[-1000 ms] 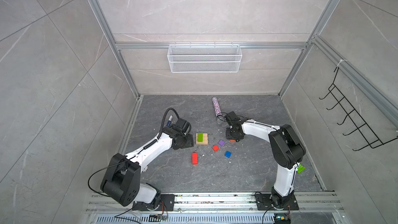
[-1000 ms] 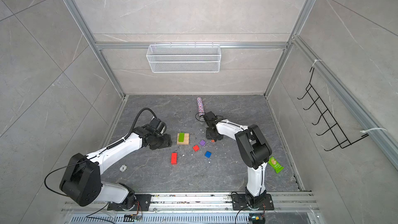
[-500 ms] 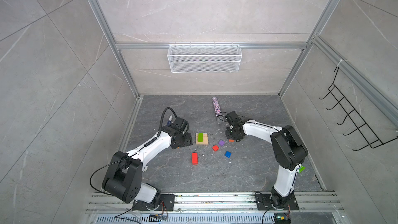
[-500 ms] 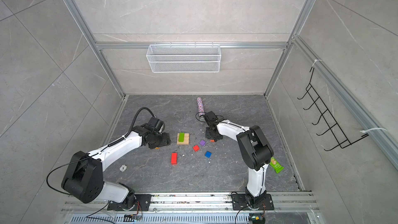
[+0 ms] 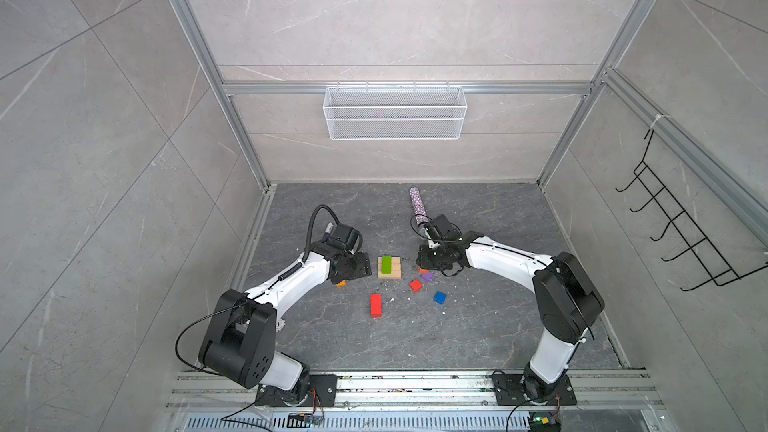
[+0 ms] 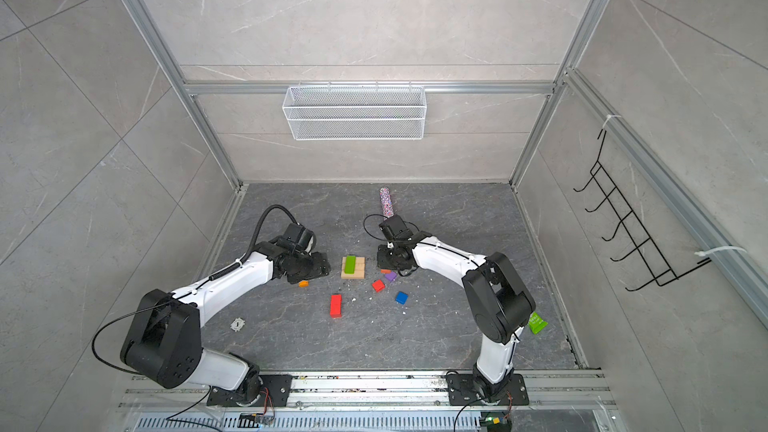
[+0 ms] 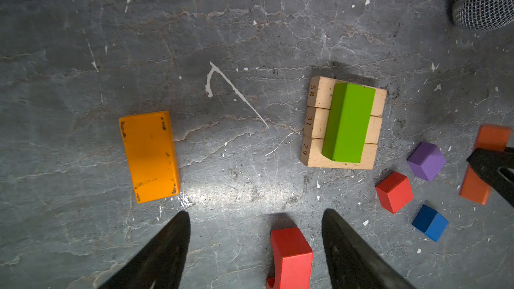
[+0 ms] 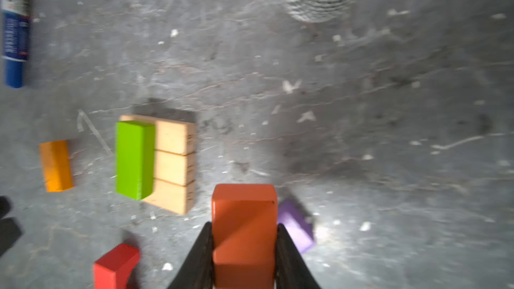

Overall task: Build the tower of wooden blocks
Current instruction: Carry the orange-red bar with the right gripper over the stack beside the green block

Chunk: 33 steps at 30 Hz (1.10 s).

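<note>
The tower is three tan blocks side by side with a green oblong across them. My right gripper, just right of the tower, is shut on a dark orange block. My left gripper is open to the left of the tower, above the floor. A light orange oblong lies beside it. A red oblong, red cube, purple cube and blue cube lie loose.
A glittery tube lies behind the right arm, with a grey mesh ball as its near end. A blue marker pen lies beyond the left gripper. A green packet sits by the right arm's elbow. A wire basket hangs on the back wall.
My right gripper has closed on the dark orange block. The left gripper's jaws have opened a little wider, and that arm has hardly moved.
</note>
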Motion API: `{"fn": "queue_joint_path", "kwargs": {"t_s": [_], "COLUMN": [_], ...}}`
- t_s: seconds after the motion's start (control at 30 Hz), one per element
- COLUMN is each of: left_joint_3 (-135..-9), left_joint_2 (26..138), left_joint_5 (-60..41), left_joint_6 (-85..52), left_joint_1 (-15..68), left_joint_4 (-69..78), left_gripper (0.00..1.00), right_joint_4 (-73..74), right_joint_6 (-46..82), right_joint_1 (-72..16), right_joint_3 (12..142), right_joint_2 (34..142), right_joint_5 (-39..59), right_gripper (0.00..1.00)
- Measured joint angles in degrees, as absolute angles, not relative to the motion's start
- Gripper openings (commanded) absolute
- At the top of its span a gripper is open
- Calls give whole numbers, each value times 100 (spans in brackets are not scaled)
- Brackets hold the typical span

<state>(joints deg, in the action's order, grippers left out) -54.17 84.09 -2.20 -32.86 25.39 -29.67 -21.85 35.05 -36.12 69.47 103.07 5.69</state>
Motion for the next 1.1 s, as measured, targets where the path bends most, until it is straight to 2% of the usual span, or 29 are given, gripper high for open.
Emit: {"fn": "queue_joint_path", "kwargs": {"t_s": [0.37, 0.7, 1.1], "left_joint_3": [-5207, -5070, -5070], "left_joint_2": [8396, 8246, 8191], "left_joint_5": [-316, -368, -464], "left_joint_6": [-3280, -3280, -3280], "left_joint_1": [2534, 2530, 2508], "left_joint_4": [-2947, -2814, -2818], "left_gripper": [81, 94, 95], "right_joint_4": [-1653, -1468, -1319], "right_joint_6": [4088, 4403, 4550], "right_joint_1": [-3953, -4034, -4073], "right_joint_3": [7118, 7225, 7474], "right_joint_2": [10385, 10674, 11087], "right_joint_5": [714, 716, 716], "right_gripper": [0, 0, 0]}}
